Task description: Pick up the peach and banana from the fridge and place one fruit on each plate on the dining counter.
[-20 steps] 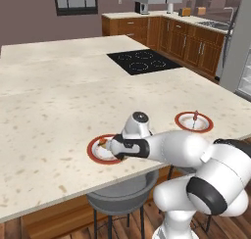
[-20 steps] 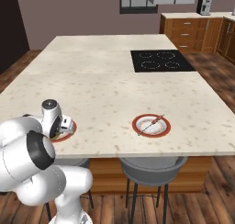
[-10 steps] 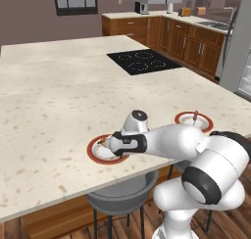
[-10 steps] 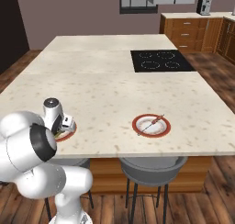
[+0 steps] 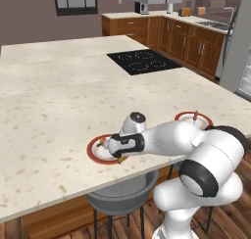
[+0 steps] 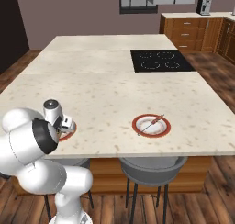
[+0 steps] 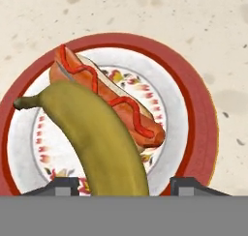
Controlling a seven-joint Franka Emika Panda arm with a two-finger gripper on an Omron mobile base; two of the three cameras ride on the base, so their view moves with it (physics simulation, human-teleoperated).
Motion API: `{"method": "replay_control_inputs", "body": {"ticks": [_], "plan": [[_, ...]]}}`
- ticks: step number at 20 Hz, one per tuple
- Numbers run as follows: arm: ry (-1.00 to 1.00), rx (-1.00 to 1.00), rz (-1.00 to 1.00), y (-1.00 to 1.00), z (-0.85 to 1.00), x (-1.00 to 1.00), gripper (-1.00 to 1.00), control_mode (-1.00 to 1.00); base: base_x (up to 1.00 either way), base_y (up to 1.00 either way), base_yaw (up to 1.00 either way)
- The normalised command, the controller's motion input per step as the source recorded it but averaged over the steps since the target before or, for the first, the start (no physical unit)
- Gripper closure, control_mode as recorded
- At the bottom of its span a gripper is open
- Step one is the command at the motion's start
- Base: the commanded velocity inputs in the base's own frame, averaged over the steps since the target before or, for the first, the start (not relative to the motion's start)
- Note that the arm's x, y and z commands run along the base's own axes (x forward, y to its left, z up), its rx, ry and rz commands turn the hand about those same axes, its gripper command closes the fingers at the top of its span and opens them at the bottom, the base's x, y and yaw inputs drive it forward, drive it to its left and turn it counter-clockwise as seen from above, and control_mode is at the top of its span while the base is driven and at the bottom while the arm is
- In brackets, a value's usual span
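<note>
A banana (image 7: 104, 143) lies over a red-rimmed white plate (image 7: 193, 119) on the speckled beige counter (image 7: 213, 32), its dark stem pointing left. Just behind it on the plate sits a hot dog (image 7: 106, 102) in a bun with a red sauce line. The 2 fingertips (image 7: 186, 185) stand apart on either side of the banana, not touching it.

I see the banana (image 7: 104, 143), dull yellow with a dark stem tip, running from the bottom centre of the hand view up to the left, stem end over the red-rimmed plate (image 7: 193, 109) and lying against a hot dog there. In the left base view that plate (image 5: 94, 150) sits lower left of centre on the beige dining counter (image 5: 59, 101); the second plate (image 5: 188, 118) lies right of centre.
</note>
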Motion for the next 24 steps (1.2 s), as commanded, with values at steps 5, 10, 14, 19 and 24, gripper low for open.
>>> {"method": "replay_control_inputs", "body": {"ticks": [5, 10, 14, 19, 24], "plan": [[-0.09, 0.04, 0.02, -0.01, 0.03, -0.18, -1.0, -1.0, 0.0, 0.0, 0.0], [-0.04, 0.05, 0.0, -0.16, 0.43, -0.34, -1.0, -1.0, 0.0, 0.0, 0.0], [0.0, 0.06, 0.0, -0.2, 0.46, -0.33, -1.0, -1.0, 0.0, 0.0, 0.0], [0.0, 0.07, 0.0, -0.35, 0.55, -0.39, -1.0, -1.0, 0.0, 0.0, 0.0], [0.01, 0.05, 0.0, -0.47, 0.66, -0.32, -1.0, -1.0, 0.0, 0.0, 0.0]]}}
